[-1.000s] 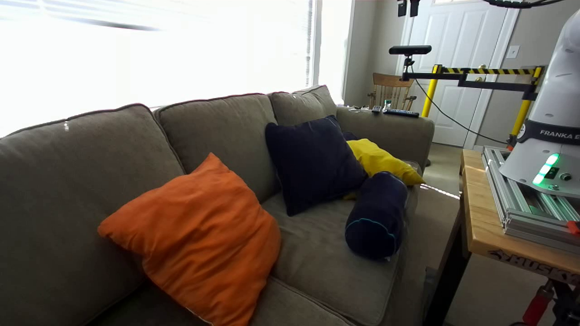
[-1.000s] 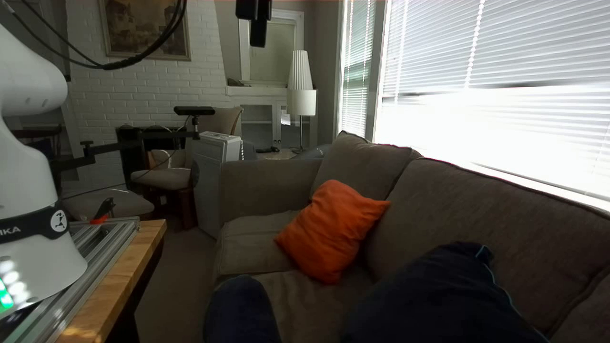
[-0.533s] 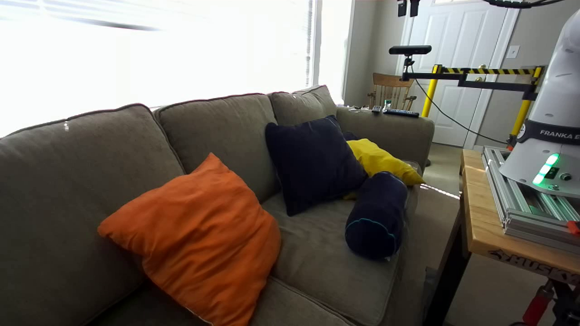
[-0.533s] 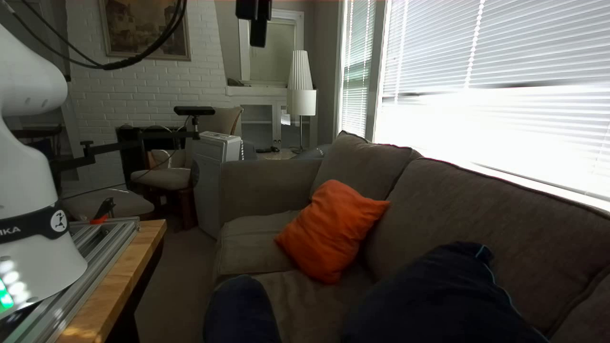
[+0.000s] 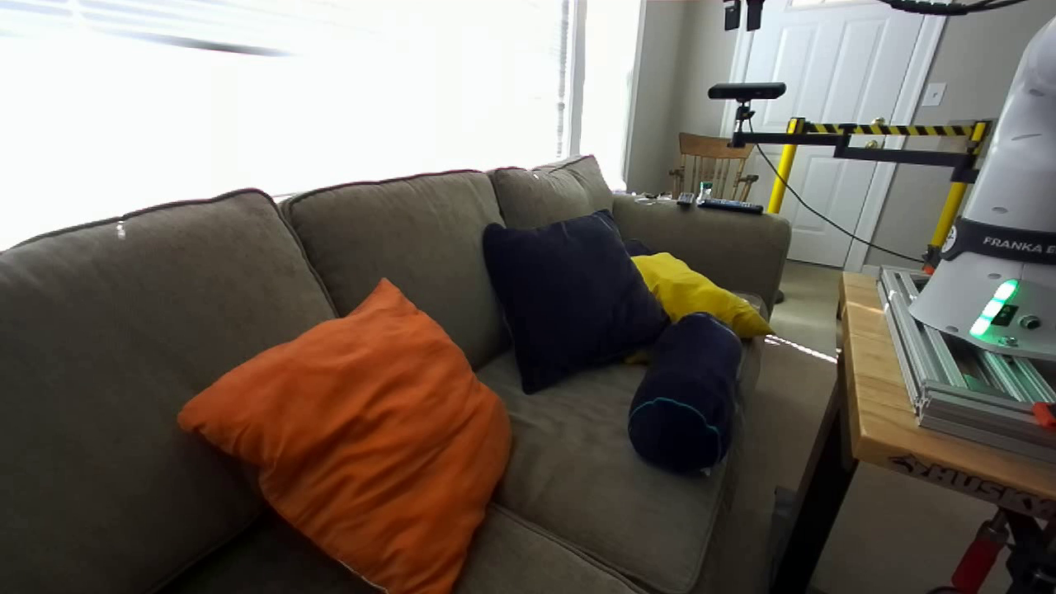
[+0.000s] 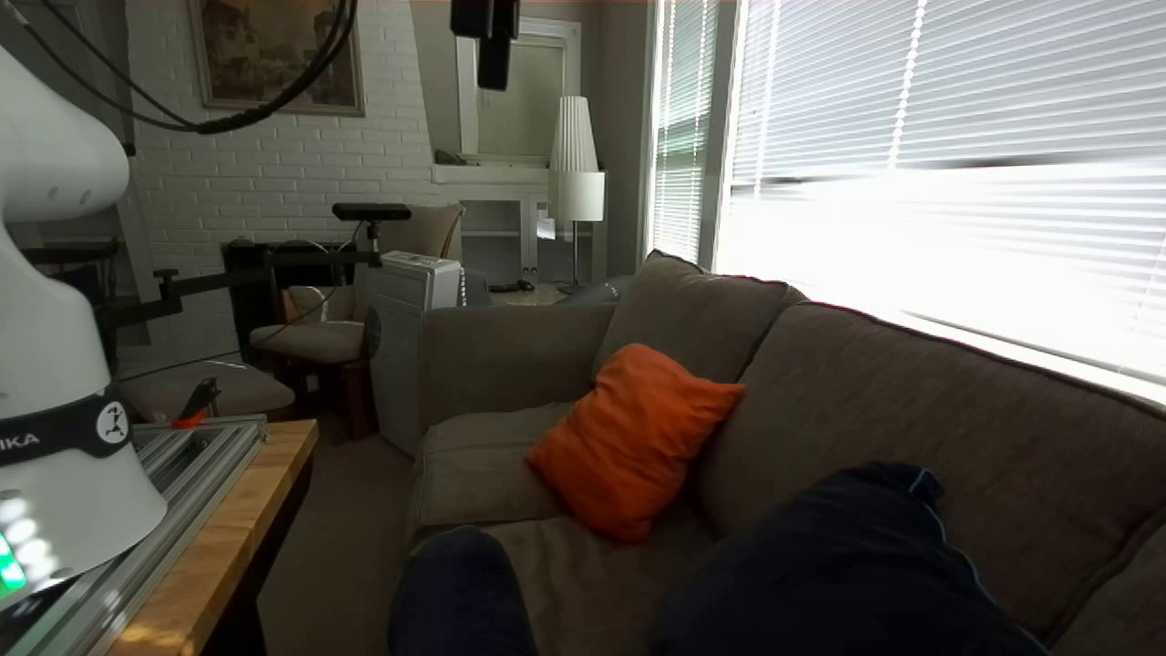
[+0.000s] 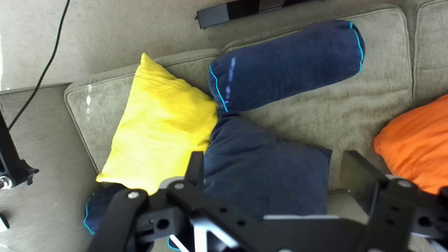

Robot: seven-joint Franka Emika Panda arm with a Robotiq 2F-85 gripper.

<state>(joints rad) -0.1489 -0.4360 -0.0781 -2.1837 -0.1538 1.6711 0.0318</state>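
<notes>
The gripper (image 7: 273,164) hung above the sofa (image 7: 336,112), its jaws apart and empty. The navy square pillow (image 5: 573,301), apparently nearest, leaned against the sofa's back, ungrasped; nothing appeared lifted off the sofa.

A sofa (image 7: 336,115) carries cushions (image 7: 266,168) and a bolster (image 7: 287,64).

White glare from the window (image 5: 313,91)

In the wrist view, the middle pillow (image 7: 266,178) lies on the sofa (image 7: 353,105) beneath the gripper (image 7: 274,160). From that pillow, the bolster (image 7: 287,64) sits at 12 o'clock, the left pillow (image 7: 161,129) just beside at 10 o'clock, and the right pillow (image 7: 420,141) apart at 3 o'clock.
</notes>
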